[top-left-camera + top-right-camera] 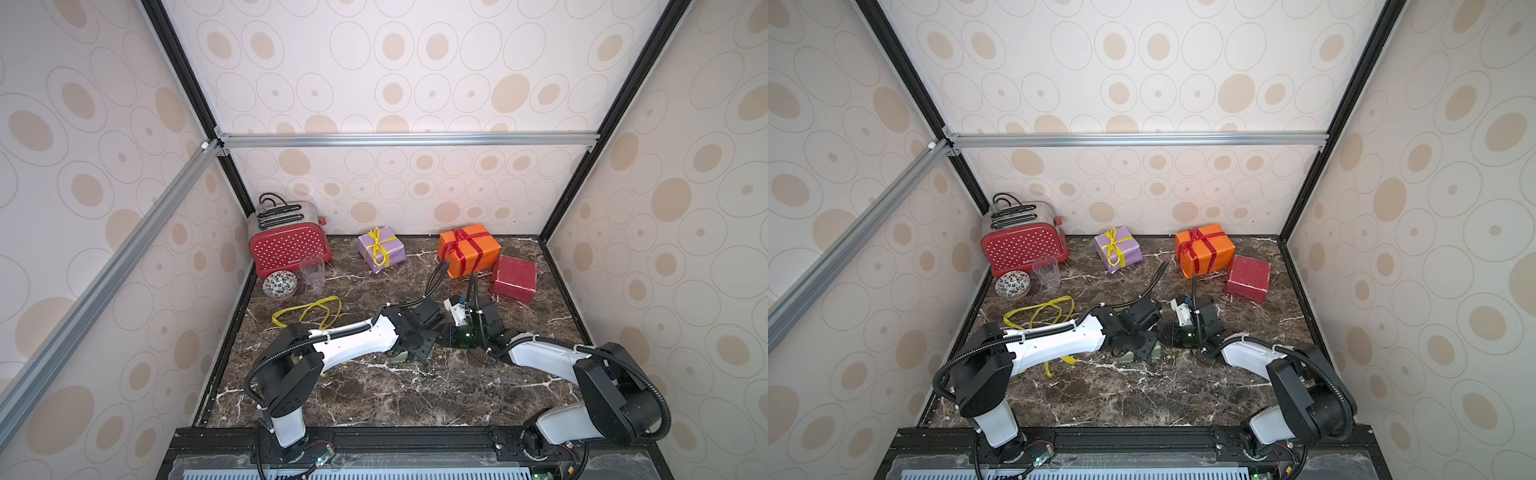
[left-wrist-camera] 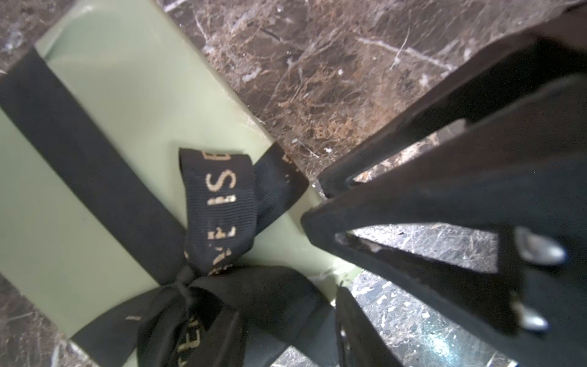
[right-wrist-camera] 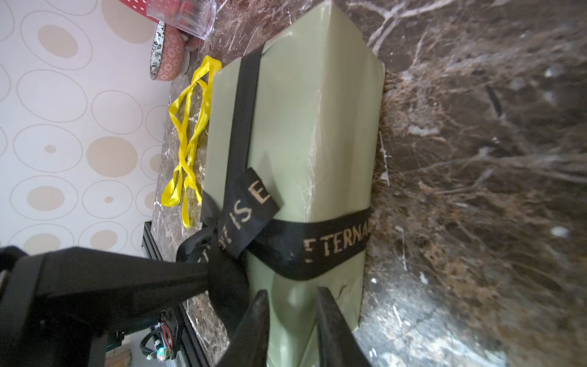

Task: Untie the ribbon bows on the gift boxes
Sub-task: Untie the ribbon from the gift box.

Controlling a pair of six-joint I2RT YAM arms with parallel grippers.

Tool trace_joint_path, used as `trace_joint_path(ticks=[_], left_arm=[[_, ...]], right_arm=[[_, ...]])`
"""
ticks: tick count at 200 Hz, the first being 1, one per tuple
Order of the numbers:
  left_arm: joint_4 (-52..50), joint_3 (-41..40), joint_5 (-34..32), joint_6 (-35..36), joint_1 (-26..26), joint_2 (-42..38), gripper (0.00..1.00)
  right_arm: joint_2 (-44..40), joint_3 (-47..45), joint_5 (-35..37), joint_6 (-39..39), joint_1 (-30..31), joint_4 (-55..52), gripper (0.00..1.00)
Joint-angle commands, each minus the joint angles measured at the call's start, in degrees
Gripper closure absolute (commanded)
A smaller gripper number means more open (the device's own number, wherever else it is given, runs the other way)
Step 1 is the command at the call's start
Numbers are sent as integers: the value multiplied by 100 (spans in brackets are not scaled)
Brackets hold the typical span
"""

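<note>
Now left end effector [image 2: 313,203] slightly open, empty, beside black bow [image 2: 203,279]; right end effector [image 3: 293,295] part open, empty, at olive box [image 3: 301,127].

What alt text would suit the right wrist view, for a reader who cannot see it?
An olive green gift box lies on the brown marble table, its black lettered ribbon tied in a bow. The right end effector sits at its near end, while the left end effector reaches the bow; a loose yellow ribbon lies nearby.
</note>
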Motion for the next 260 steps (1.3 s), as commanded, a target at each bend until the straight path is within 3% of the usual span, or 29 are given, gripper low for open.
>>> trace_joint_path(ticks=[1,42,74,115,146,214,260], left_arm=[[163,-62,136,-258,57,-83,53],[143,-43,174,-385,77,75,54],[192,-50,194,-485,73,107,62],[244,-75,64,-607,73,130,80],[270,-93,26,-635,75,114,100],[676,-446,95,-351,73,-420,100],[838,-606,195,-86,68,-676,100]], right_arm=[[31,82,-7,-37,24,-29,72],[-39,73,110,-35,27,-96,72],[19,89,64,-20,21,-83,73],[102,121,15,-9,27,-74,73],[78,120,48,-36,23,-108,74],[-473,-113,186,-57,60,74,83],[-407,-79,-15,-77,240,226,100]])
